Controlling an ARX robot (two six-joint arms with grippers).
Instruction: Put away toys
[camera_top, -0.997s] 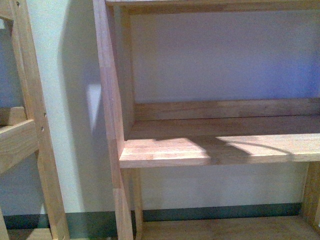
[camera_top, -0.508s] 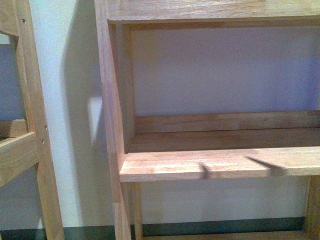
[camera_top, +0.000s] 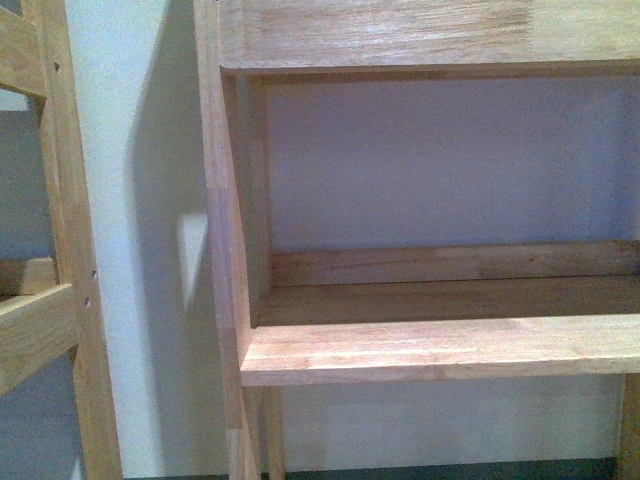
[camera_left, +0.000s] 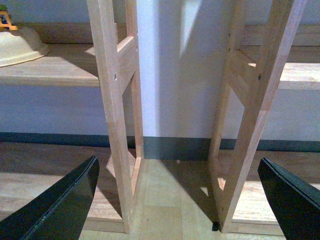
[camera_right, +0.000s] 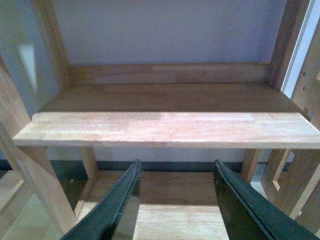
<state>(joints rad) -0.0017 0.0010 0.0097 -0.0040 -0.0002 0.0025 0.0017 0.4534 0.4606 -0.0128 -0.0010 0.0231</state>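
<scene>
I face a wooden shelf unit (camera_top: 440, 350) with its middle board bare, likely the spot meant for toys. My right pincer (camera_right: 175, 200) hangs in front of that board, released about halfway and holding nothing, touching nothing. My left pincer (camera_left: 175, 200) is spread wide and empty, aimed at the gap between two shelf frames (camera_left: 112, 100). A cream bowl-shaped thing (camera_left: 20, 45) with an orange bit on top sits at ten o'clock in the left wrist view. The plush toy shows in no view, so I cannot tell where it is.
</scene>
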